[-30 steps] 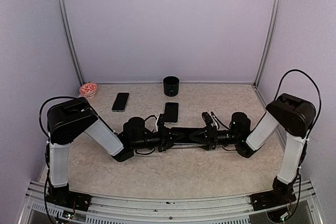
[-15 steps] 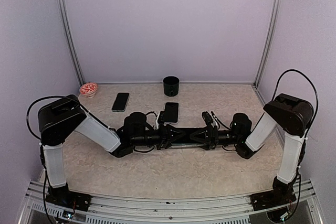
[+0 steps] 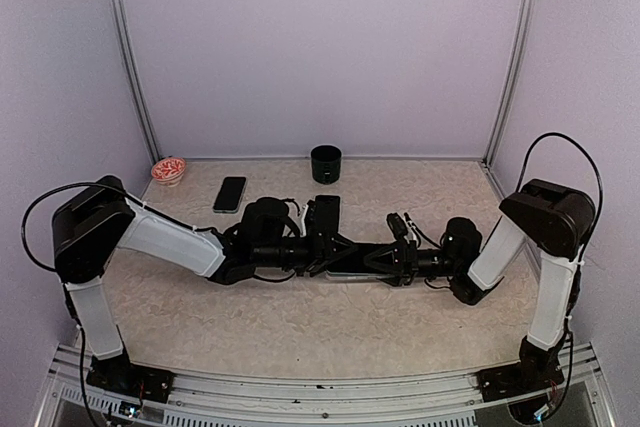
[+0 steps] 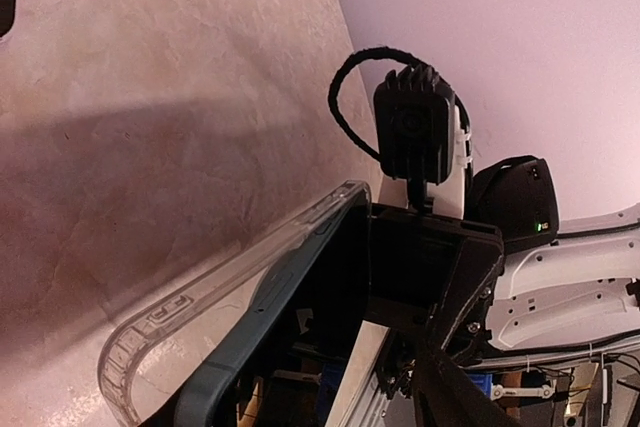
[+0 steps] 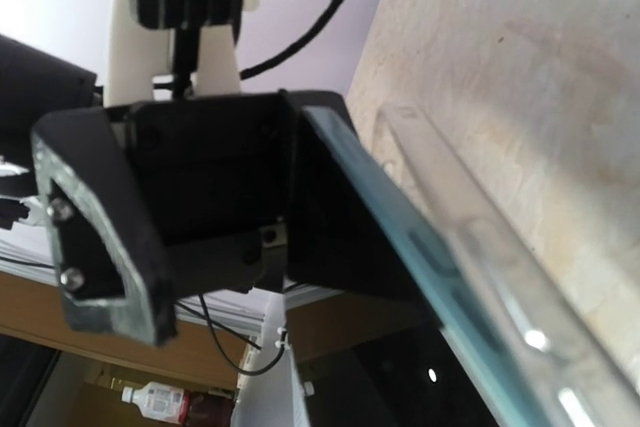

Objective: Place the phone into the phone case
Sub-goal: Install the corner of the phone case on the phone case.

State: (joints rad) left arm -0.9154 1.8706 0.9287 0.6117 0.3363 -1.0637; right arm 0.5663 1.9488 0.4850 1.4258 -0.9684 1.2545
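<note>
A clear phone case [image 4: 215,292] is held roughly flat above the table, and a dark phone [image 4: 262,337] with a teal rim lies against its inner side. From above, the phone's dark face and the case's clear near edge show between the two arms. My right gripper [image 3: 388,259] is shut on their right end. My left gripper [image 3: 325,250] is at their left end with its fingers [image 5: 90,237] spread apart. In the right wrist view the teal rim [image 5: 400,242] and the clear case [image 5: 470,232] run straight into the left gripper's body.
Two more dark phones [image 3: 229,193] [image 3: 326,211] lie flat on the table behind the arms. A dark cup [image 3: 325,162] stands at the back wall, and a small red-patterned bowl [image 3: 167,169] sits in the back left corner.
The left gripper's jaws have spread apart at the phone's left end. The left arm's elbow has swung out to the left and lower. The right arm has barely moved.
</note>
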